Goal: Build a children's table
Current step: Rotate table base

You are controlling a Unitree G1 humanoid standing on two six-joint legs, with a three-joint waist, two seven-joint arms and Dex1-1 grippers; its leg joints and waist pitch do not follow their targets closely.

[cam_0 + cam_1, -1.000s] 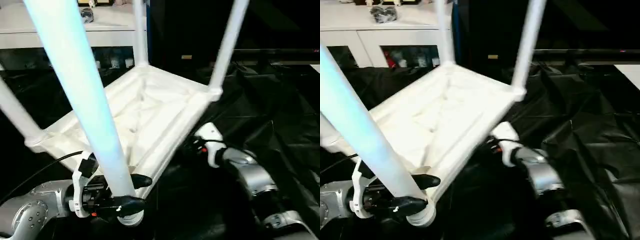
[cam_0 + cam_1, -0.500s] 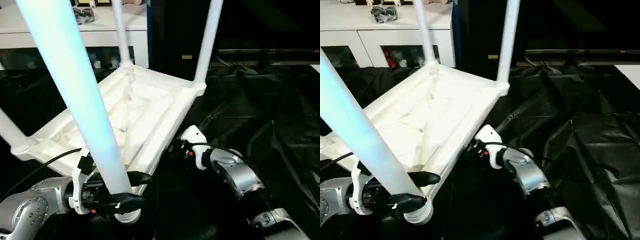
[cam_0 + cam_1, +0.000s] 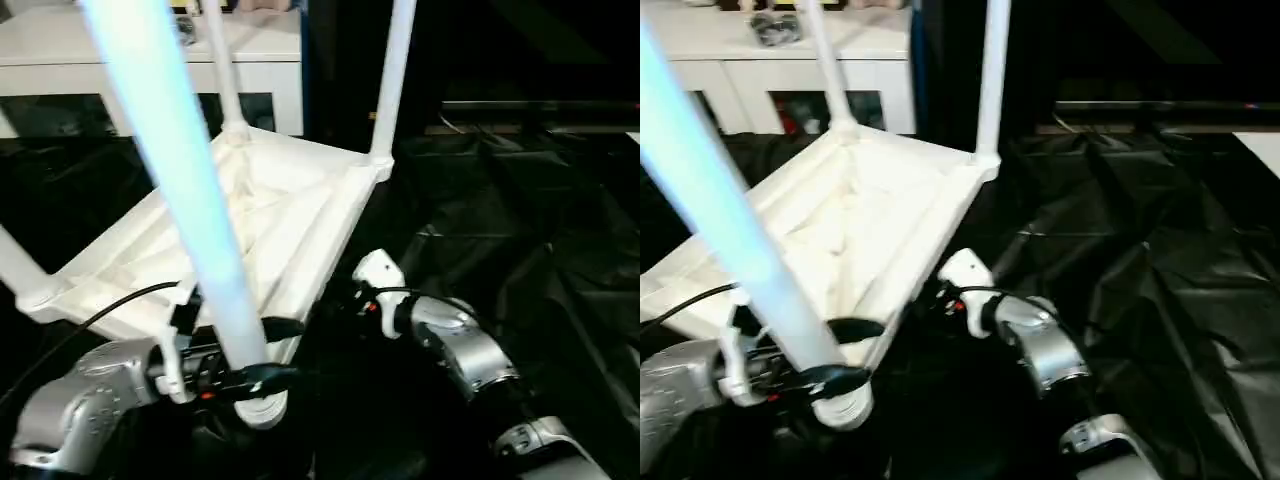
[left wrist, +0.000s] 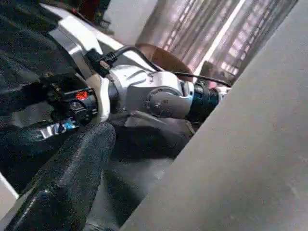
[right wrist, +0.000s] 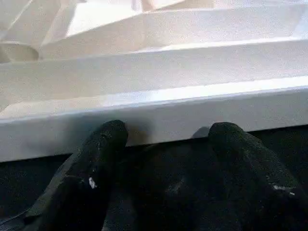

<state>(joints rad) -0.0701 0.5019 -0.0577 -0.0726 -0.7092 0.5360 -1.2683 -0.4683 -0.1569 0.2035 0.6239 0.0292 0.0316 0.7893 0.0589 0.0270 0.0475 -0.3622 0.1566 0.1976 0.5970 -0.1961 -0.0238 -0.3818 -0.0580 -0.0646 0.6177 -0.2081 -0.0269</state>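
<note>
Upside-down white tabletop (image 3: pixel 270 220) lies left of centre on black sheeting (image 3: pixel 520 230), legs up. Left gripper (image 3: pixel 262 352) clasps the near leg (image 3: pixel 190 210) at its socket. Right gripper (image 5: pixel 163 144), fingers parted, touches the tabletop's right rim.

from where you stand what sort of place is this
Probably an indoor robot test room or lab: black sheeting covers the work surface, a white cabinet with glass doors stands behind, and the upturned children's table lies on the sheeting.
</note>
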